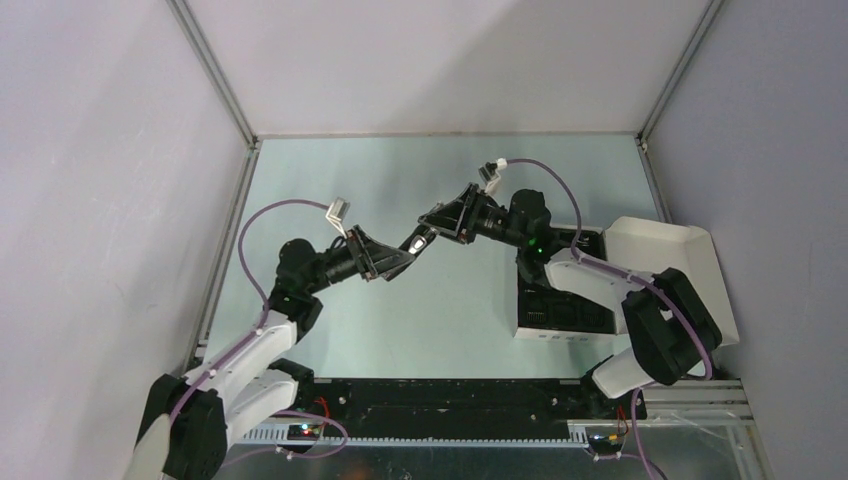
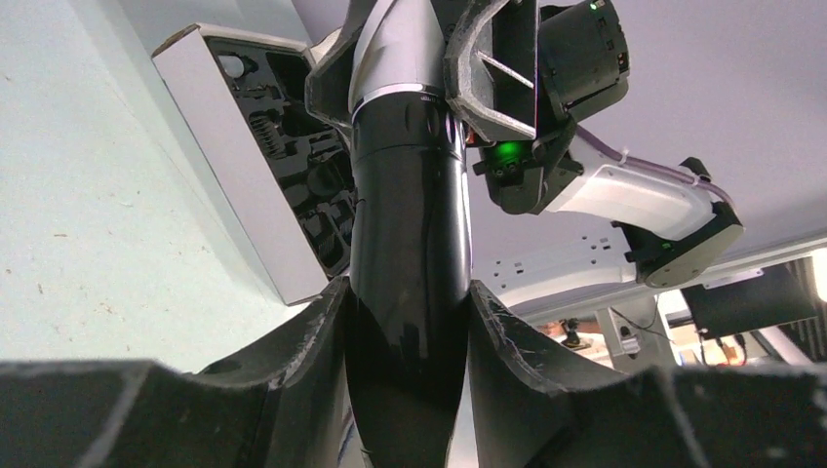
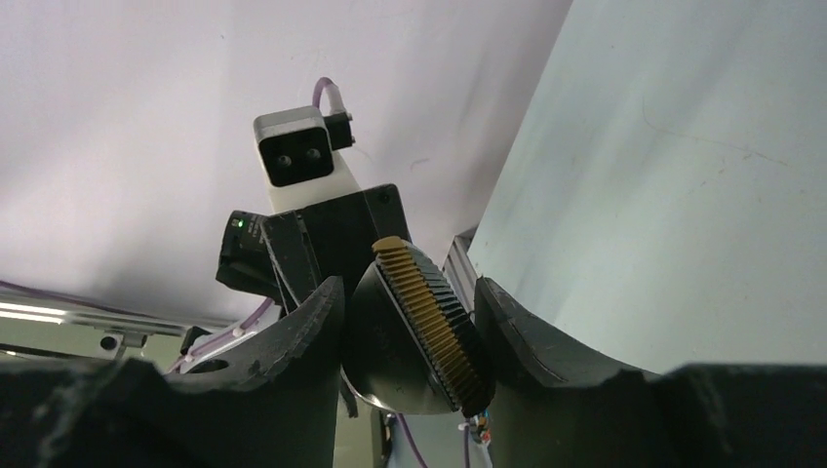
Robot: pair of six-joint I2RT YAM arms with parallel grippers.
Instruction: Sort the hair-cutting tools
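Note:
The black clipper body (image 1: 415,243) hangs in the air over the middle of the table, held between both arms. My left gripper (image 1: 400,256) is opening around its glossy black lower end (image 2: 410,253), both fingers still close to its sides. My right gripper (image 1: 432,226) comes from the opposite side and is closed around the silvery tip. In the right wrist view the toothed blade head (image 3: 421,331) sits between the right fingers (image 3: 302,331), touching both. The other small pieces cannot be made out apart from shapes inside the box insert.
The flat white box (image 1: 550,333) with a black insert lies at the right, under the right arm, its lid (image 1: 665,260) open to the right. In the left wrist view its white wall (image 2: 234,166) stands beside the clipper. Metal frame rails edge the table.

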